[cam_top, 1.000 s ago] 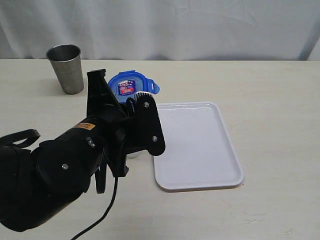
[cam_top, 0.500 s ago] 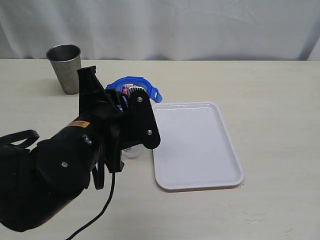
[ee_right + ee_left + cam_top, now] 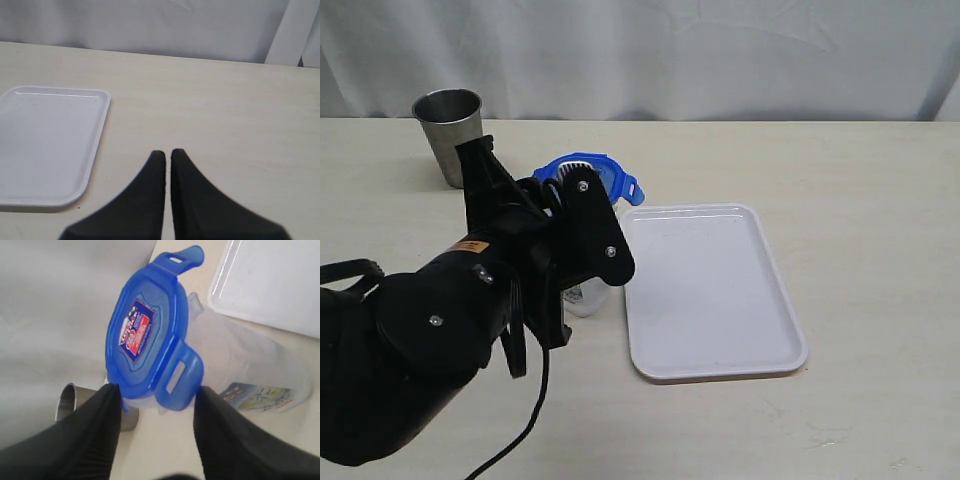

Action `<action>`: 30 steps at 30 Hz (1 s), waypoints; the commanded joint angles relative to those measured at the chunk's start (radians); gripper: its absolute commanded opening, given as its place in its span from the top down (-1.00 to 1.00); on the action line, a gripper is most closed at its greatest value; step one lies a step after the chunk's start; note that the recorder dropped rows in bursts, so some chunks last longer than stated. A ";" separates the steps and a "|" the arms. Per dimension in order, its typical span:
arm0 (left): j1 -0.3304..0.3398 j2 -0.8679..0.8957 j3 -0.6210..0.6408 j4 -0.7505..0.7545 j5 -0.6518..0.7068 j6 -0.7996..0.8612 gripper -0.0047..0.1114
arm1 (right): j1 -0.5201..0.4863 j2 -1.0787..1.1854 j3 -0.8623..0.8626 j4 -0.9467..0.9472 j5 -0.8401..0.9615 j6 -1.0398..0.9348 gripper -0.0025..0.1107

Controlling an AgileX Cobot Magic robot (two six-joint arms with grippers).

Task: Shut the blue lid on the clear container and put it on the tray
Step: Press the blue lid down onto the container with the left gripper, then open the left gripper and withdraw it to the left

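The blue lid (image 3: 145,340) with its red-blue sticker sits on top of the clear container (image 3: 250,370), which stands on the table just left of the white tray (image 3: 720,290). At least two of the lid's flaps stick outward. My left gripper (image 3: 155,396) is open. Its two black fingers (image 3: 100,420) stand either side of the near flap, with the tips at the lid's edge. In the exterior view the left arm hides most of the container (image 3: 582,298), and only part of the lid (image 3: 605,172) shows. My right gripper (image 3: 168,152) is shut and empty over bare table, to the right of the tray (image 3: 45,150).
A steel tumbler cup (image 3: 452,135) stands at the back left, behind the left arm, and also shows in the left wrist view (image 3: 75,405). A white curtain backs the table. The tray holds nothing.
The left gripper has opened and the left arm has shifted left in the exterior view. The lid now shows less of its top there. The right gripper is unchanged.
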 commanded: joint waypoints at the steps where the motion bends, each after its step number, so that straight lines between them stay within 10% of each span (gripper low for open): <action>1: -0.005 -0.021 0.004 -0.067 0.035 -0.024 0.03 | 0.000 -0.005 0.003 -0.001 -0.004 0.000 0.88; 13: -0.005 -0.201 0.004 -0.222 0.037 -0.271 0.07 | 0.000 -0.005 0.003 -0.001 -0.004 0.000 0.88; 18: 0.057 -0.309 -0.007 -0.252 0.260 -0.415 0.53 | 0.000 -0.005 0.003 -0.001 -0.004 0.000 0.88; 21: 0.218 -0.321 -0.057 -0.271 0.525 -0.349 0.92 | 0.000 -0.005 0.003 -0.001 -0.004 0.000 0.88; 25: 0.519 -0.318 -0.063 -0.271 1.085 -0.370 0.92 | 0.000 -0.005 0.003 -0.001 -0.004 0.000 0.88; 30: 0.847 -0.318 -0.069 -0.232 1.439 -0.220 0.92 | 0.000 -0.005 0.003 -0.001 -0.004 0.000 0.88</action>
